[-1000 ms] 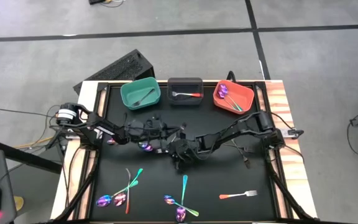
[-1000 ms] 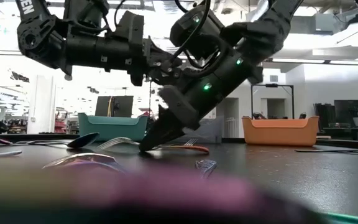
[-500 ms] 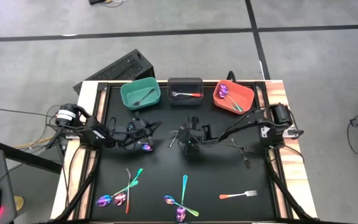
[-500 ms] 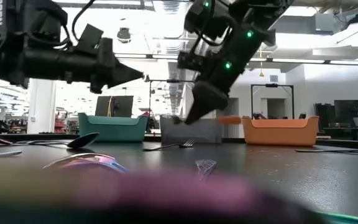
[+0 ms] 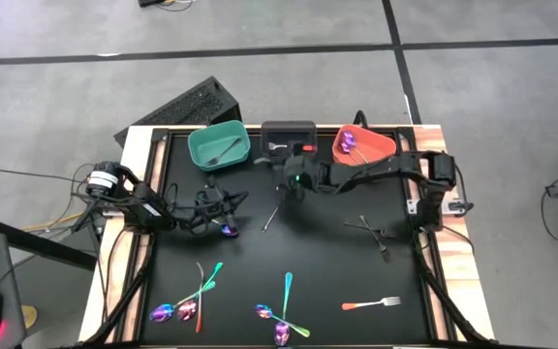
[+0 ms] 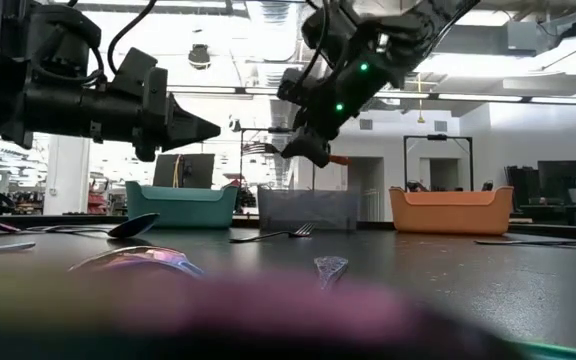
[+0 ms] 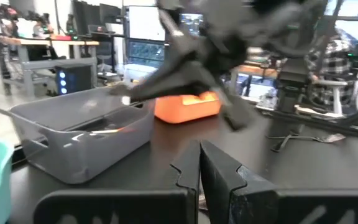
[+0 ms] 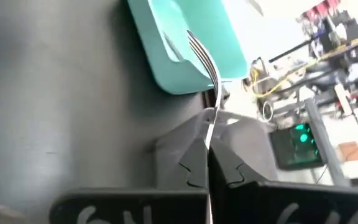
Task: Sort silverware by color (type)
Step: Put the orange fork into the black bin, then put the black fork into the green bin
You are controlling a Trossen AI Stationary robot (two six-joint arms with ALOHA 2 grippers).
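A fork (image 8: pixel 207 81) with an orange-red handle is pinched in the right gripper (image 5: pixel 296 174), jaws pressed onto its thin shaft, just above the near edge of the dark grey bin (image 5: pixel 289 142). Risk: the grip is narrow — the fork could twist or slip and drop outside the bin. Its long axis lies roughly level, tines toward the teal bin (image 5: pixel 219 145), handle toward the orange bin (image 5: pixel 364 150). The left gripper (image 5: pixel 229 202), jaws pressed together and empty, waits over the counter (image 5: pixel 337 262) just before the teal bin.
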